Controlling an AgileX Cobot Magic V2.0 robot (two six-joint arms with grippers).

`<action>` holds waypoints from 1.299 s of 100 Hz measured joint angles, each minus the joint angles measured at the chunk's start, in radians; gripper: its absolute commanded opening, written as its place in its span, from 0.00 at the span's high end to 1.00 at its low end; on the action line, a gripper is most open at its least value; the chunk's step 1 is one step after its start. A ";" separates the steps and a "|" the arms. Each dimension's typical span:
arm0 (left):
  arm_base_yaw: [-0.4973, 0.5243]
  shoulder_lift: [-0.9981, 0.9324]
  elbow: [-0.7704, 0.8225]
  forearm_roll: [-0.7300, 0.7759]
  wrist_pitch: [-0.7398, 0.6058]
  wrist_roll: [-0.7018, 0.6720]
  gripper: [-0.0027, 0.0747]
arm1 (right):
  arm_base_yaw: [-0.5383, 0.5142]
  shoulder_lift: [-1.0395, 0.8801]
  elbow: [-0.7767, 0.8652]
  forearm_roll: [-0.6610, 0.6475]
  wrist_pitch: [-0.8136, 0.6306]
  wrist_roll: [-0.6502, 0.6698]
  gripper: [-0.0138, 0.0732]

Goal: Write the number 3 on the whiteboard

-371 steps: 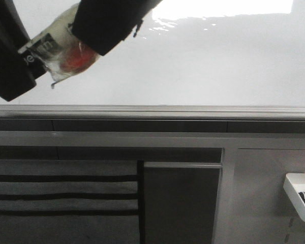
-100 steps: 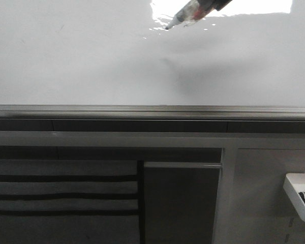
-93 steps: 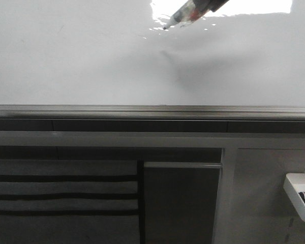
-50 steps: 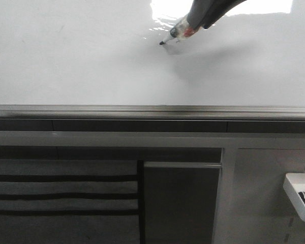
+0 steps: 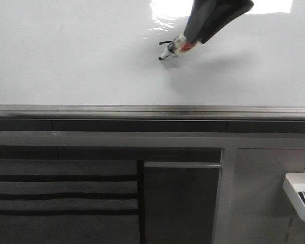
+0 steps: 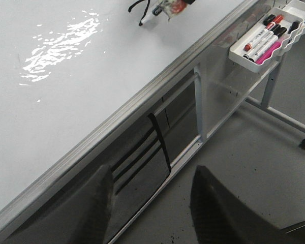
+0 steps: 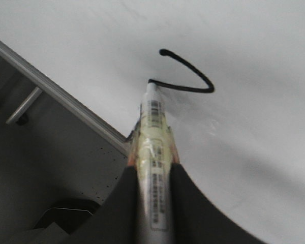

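The whiteboard (image 5: 66,61) fills the upper front view, glossy white with a silver frame edge (image 5: 142,109). My right gripper (image 5: 190,36) is shut on a clear-barrelled marker (image 5: 175,48), whose tip touches the board. In the right wrist view the marker (image 7: 153,137) sits between the dark fingers of the right gripper (image 7: 152,175). From its tip runs one black hooked curve (image 7: 193,76), shaped like the upper bow of the number 3. My left gripper (image 6: 152,185) hangs open off the board's edge, over the floor, holding nothing.
A white tray (image 6: 267,38) with several markers hangs on the stand below the board's right end, also seen as the tray (image 5: 297,195) in the front view. A glare patch (image 6: 61,46) lies on the board. Grey floor and the stand's legs (image 6: 282,109) show below.
The right gripper has brought the marker down and forward onto the board. A short black curve now shows at its tip where the board was blank half a second ago.
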State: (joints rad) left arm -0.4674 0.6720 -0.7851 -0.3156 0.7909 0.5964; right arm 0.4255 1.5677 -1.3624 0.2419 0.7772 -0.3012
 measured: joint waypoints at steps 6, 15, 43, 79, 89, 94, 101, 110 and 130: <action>0.000 0.000 0.000 0.000 0.000 0.000 0.55 | 0.000 0.003 -0.010 0.000 0.012 0.000 0.91; 0.000 0.000 0.000 0.000 0.000 0.000 0.55 | -0.008 0.003 -0.014 0.000 0.030 0.000 0.91; 0.000 0.000 0.000 0.000 0.000 0.000 0.55 | -0.029 -0.036 0.052 -0.036 0.082 0.008 0.91; 0.000 0.000 0.000 0.000 0.000 0.000 0.55 | 0.075 0.005 0.033 -0.024 -0.021 0.009 0.91; 0.000 0.000 0.000 0.000 -0.009 0.000 0.55 | 0.097 -0.052 0.035 -0.033 0.024 -0.028 0.91; 0.000 0.000 0.000 0.000 -0.020 0.000 0.55 | 0.116 -0.095 0.048 -0.033 0.054 -0.051 0.91; 0.000 0.000 0.000 -0.002 -0.039 0.000 0.55 | 0.141 -0.165 0.077 -0.033 0.082 -0.089 0.91; 0.000 0.000 0.000 -0.004 -0.054 -0.002 0.55 | 0.165 -0.250 0.118 -0.033 0.098 -0.136 0.91; 0.000 0.000 0.000 -0.013 -0.066 -0.002 0.55 | 0.176 -0.362 0.162 -0.033 0.121 -0.198 0.91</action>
State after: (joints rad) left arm -0.4674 0.6720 -0.7851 -0.3284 0.7254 0.5948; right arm 0.6016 1.2060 -1.2005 0.2087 0.8979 -0.4996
